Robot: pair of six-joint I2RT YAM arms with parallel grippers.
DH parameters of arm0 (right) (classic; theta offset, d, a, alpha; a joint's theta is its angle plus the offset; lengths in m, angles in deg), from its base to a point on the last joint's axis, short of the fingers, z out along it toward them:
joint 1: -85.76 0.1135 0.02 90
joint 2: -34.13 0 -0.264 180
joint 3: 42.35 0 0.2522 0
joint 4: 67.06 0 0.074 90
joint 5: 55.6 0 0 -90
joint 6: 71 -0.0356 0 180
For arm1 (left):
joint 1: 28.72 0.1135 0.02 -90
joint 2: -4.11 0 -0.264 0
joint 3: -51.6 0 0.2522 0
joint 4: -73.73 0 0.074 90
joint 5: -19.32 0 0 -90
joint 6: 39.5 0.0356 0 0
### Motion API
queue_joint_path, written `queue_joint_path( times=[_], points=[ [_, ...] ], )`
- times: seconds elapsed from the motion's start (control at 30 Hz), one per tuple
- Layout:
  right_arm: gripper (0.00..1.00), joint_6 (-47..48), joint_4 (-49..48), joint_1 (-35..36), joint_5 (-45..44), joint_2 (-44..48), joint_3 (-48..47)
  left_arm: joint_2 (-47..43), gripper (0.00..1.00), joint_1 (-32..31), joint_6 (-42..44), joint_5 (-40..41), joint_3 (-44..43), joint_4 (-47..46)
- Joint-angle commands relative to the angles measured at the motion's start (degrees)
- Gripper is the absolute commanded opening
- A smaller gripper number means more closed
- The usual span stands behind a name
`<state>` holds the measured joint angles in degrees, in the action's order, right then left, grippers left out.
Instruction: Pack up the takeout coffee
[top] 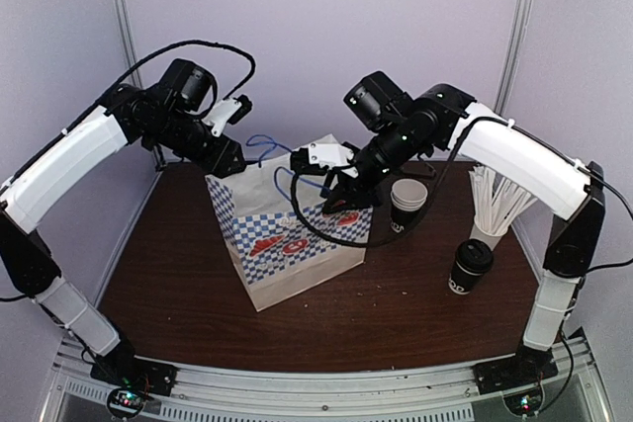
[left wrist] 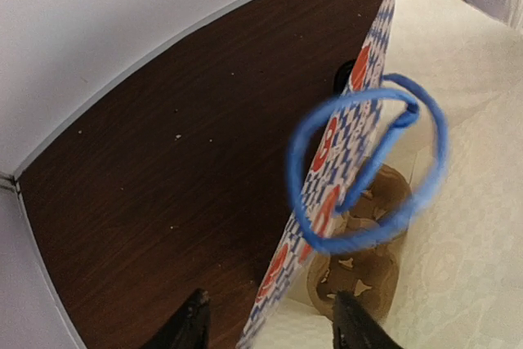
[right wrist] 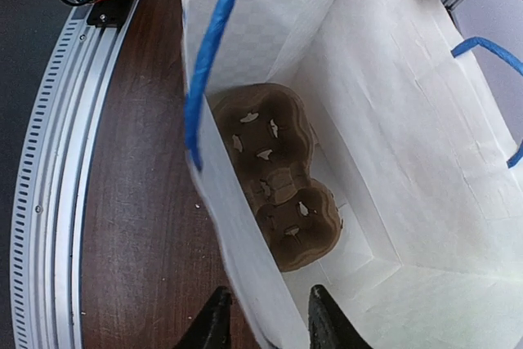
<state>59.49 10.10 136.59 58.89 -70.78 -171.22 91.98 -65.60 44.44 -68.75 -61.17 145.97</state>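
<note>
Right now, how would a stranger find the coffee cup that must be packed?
Start at the checkered paper bag on the table. Right of it, nearest the front edge, stands a small black coffee cup. Unlike the stack of cups and the straw cup behind it, it wears a black lid.

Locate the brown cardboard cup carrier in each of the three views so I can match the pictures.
Top external: not in it; the walls of the paper bag hide the inside.
Left wrist: the cup carrier sits lower centre-right, on the bag's floor.
Right wrist: it lies mid-picture, on the bag's floor along the near wall.
Shared landmark: the paper bag, blue-checked outside and white inside.
</note>
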Motion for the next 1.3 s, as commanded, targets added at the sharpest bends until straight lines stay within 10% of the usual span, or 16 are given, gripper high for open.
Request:
queue_joint_path(
  times=[0.0,0.23,0.9,1.07,1.27],
  points=[
    [0.25,0.3,1.5,0.6,4.4,-0.6,-2.9,3.0,0.44,2.2,2.5,-9.7,-1.6,-1.5],
    [0.0,1.4,4.3,1.1,8.0,-1.0,-5.1,8.1,0.0,3.2,5.5,-17.4,-6.5,1.7],
    [0.0,-2.3,4.8,1.4,12.3,-2.6,-12.8,11.7,0.0,3.2,10.5,-20.1,-19.2,7.1],
    [0.42,-2.5,5.5,1.3,9.9,-2.8,-12.9,13.6,0.6,3.2,9.7,-14.6,-23.1,8.4],
    [0.71,-0.4,11.3,-1.0,5.5,4.5,-7.6,7.5,0.75,3.2,9.6,-12.4,-21.3,5.2]
  ],
)
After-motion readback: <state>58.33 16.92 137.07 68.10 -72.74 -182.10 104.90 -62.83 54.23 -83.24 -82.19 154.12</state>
